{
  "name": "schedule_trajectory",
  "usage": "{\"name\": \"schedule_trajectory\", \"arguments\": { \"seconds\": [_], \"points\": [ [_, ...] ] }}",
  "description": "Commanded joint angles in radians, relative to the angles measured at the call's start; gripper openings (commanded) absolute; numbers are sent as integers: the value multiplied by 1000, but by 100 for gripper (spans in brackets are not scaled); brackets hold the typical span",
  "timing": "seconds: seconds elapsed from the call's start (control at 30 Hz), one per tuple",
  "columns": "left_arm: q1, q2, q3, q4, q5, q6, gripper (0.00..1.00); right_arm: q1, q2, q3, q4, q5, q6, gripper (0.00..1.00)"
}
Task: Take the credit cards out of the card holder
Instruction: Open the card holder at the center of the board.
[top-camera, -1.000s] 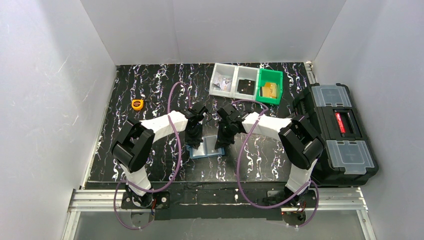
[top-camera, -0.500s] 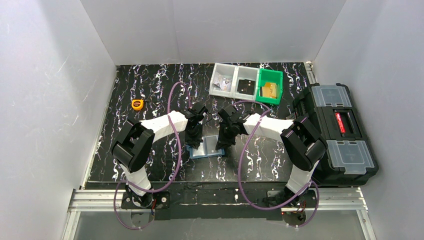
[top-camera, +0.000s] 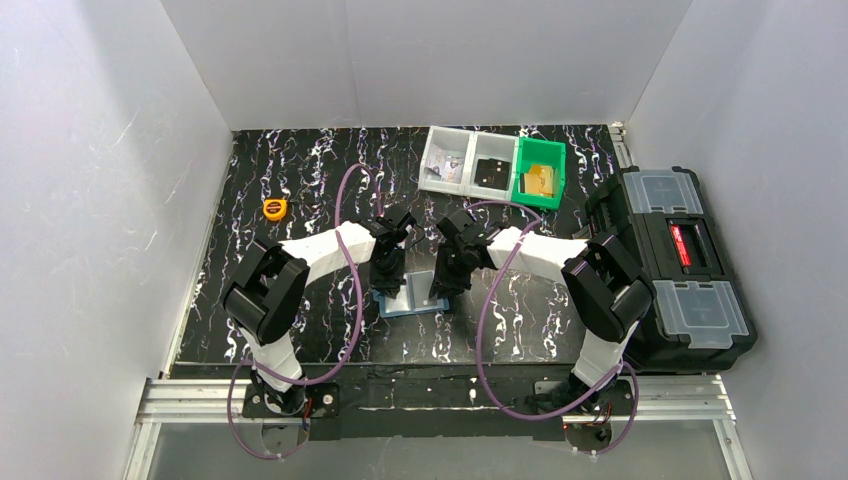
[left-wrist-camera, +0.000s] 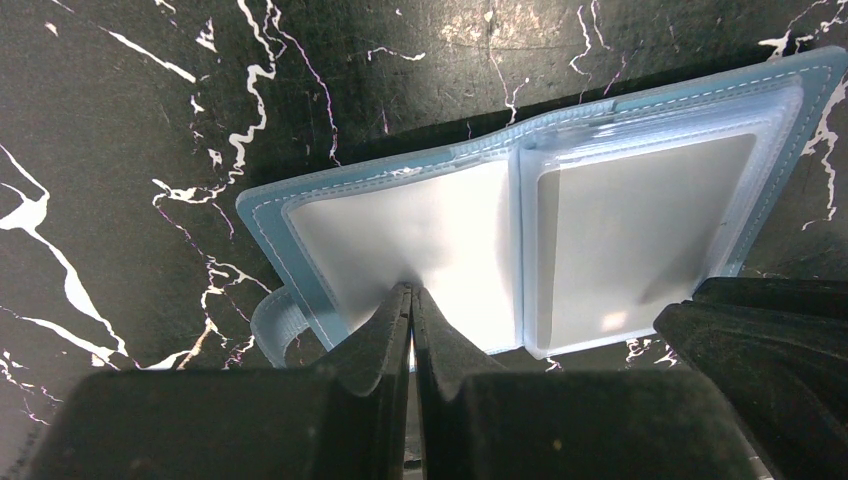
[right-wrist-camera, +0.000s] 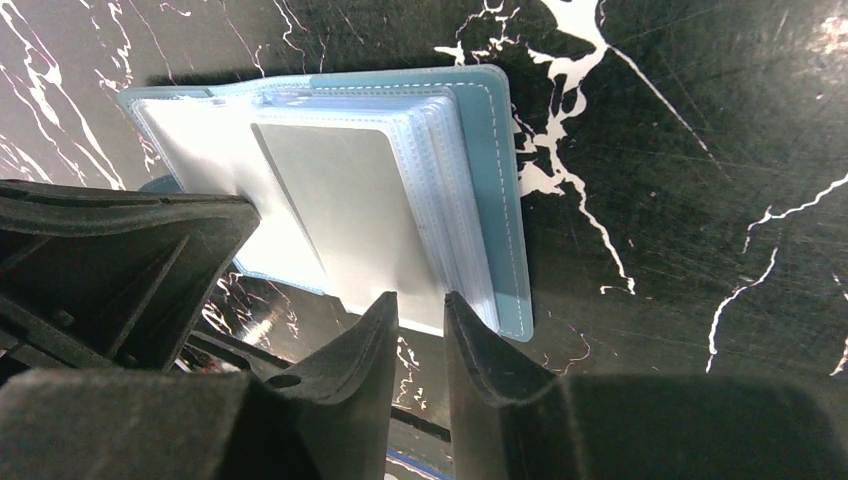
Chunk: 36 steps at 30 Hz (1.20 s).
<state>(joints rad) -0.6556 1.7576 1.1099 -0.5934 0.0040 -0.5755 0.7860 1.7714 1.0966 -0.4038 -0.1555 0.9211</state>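
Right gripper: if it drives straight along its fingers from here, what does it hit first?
Most likely the card holder: the right gripper points down at the near edge of its clear sleeves, with the jaws slightly apart. Depth is unclear, so the fingertips may already touch them.

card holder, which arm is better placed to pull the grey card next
Right, probably. The right gripper is open at the grey card, ready to pinch it. The left gripper is shut, tips on the other page of the card holder.
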Motion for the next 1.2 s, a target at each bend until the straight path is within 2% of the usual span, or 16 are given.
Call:
{"name": "schedule_trajectory", "arguments": {
  "seconds": [0.0, 0.27, 0.47, 0.77, 1.17],
  "points": [
    [1, 16, -28, -23, -10, 13, 3, -1, -21, -13, -6, 33, 2, 32],
    [2, 18, -28, -23, -7, 16, 2, -1, 1, -3, 4, 7, -5, 33],
    [1, 17, -26, -24, -6, 19, 2, 0, 20, 2, 17, -16, -6, 39],
    [2, 24, -20, -22, -4, 22, 2, 1, 15, 22, 18, -40, -10, 39],
    [1, 22, -23, -11, 33, 27, 2, 9, 1, 88, 10, -99, -13, 52]
  ]
}}
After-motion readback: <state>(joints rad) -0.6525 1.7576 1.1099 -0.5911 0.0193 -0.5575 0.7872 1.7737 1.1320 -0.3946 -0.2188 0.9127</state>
